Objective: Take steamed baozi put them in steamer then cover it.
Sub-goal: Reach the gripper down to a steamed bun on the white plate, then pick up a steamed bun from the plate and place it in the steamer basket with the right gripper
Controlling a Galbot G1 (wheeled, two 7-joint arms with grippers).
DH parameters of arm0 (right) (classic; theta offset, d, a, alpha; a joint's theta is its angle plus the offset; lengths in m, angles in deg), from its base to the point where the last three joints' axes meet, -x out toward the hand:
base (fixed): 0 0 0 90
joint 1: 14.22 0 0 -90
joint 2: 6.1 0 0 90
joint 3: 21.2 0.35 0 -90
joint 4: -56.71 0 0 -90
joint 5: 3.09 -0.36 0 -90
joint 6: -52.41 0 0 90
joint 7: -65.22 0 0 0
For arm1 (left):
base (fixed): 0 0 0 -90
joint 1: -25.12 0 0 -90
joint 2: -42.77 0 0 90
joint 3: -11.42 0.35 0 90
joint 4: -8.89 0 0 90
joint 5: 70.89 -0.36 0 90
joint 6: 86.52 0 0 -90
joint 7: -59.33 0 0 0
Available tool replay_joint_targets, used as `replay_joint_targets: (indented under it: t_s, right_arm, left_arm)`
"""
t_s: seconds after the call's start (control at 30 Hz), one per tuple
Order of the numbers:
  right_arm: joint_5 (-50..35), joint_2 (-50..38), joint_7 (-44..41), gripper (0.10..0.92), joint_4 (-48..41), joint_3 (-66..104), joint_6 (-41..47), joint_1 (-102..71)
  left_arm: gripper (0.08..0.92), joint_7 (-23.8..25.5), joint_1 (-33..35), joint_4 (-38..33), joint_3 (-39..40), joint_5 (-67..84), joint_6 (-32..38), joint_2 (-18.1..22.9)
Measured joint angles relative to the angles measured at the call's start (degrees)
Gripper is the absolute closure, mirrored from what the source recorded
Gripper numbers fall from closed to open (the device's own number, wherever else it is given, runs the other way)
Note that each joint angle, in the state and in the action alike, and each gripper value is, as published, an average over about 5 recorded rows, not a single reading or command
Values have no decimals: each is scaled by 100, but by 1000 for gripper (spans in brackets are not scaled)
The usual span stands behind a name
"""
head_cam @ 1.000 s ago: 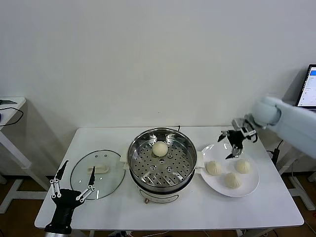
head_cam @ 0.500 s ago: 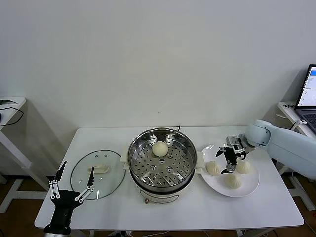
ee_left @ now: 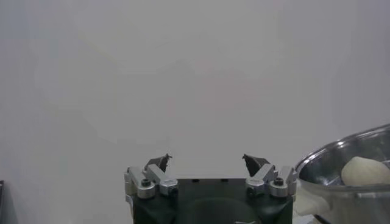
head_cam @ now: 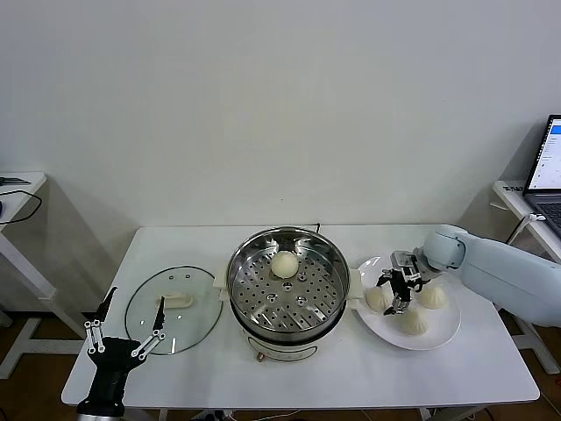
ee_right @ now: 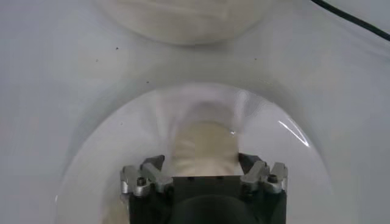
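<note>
The steamer (head_cam: 233, 282) stands at the table's middle with one baozi (head_cam: 283, 263) on its perforated tray. Three baozi lie on a white plate (head_cam: 441, 338) to its right: one on the left (head_cam: 376, 300), one at the back right (head_cam: 432, 296), one in front (head_cam: 412, 322). My right gripper (head_cam: 394, 293) is low over the plate, open, its fingers on either side of the left baozi (ee_right: 206, 146). My left gripper (head_cam: 128, 330) is parked, open and empty, at the table's front left. The steamer's rim (ee_left: 341, 164) and its baozi (ee_left: 365, 171) show in the left wrist view.
The glass lid (head_cam: 140, 307) with a cream handle lies flat left of the steamer, just behind my left gripper. A laptop (head_cam: 546, 162) stands on a side table at far right. Another side table (head_cam: 17, 189) is at far left.
My right gripper has come down and leftward from above the plate's back edge to straddle the left baozi. The left arm has barely moved.
</note>
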Motion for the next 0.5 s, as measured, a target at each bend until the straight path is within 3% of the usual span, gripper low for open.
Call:
replay_joint_targets:
  t_s: [0.17,0.5]
  right_arm:
    - [29,-85,-75,396,117,-17,18,130]
    - [-53,-68,-886,377,582,-210,-52,1481]
  left_arm:
    - [177,-7,-17,-5,2,0,-1,0]
    - [177,-20,-62,-55,32,1,-6,-53]
